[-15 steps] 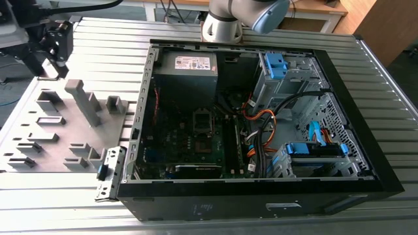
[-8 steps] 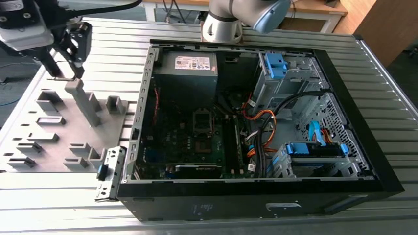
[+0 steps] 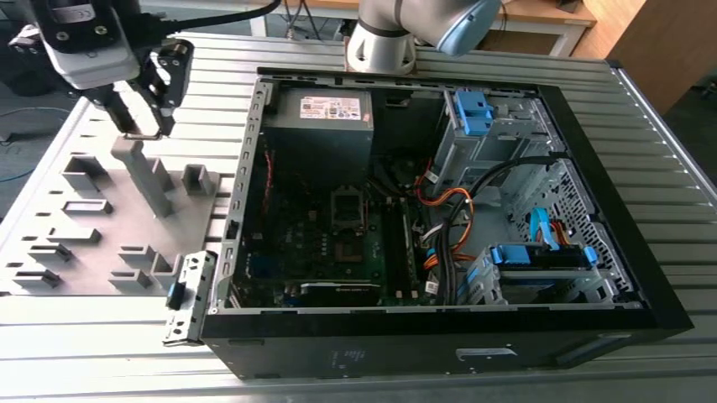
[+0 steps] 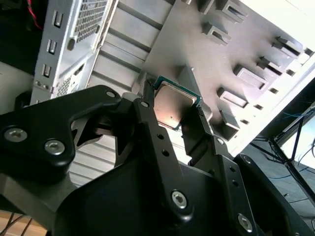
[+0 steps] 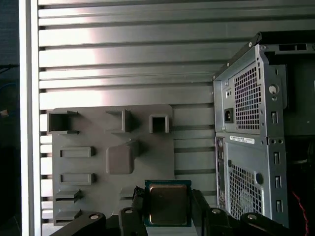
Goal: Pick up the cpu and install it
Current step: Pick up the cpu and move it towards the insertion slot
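Grey tray: open table around it, case wall just beside.
Gripper: clamped on the cpu, over the tray.
Cpu: flat between both fingers.

- Your arm stands with its thick base joint at the top middle of the exterior view, and its wrist end hangs at that view's upper left.
- Your gripper points straight down there, with a pale body above and black linkages below.
- In both wrist views its two black fingers are drawn in on the cpu, one against each opposite edge.
- The cpu sits flat between the fingertips, its metal top facing the cameras.
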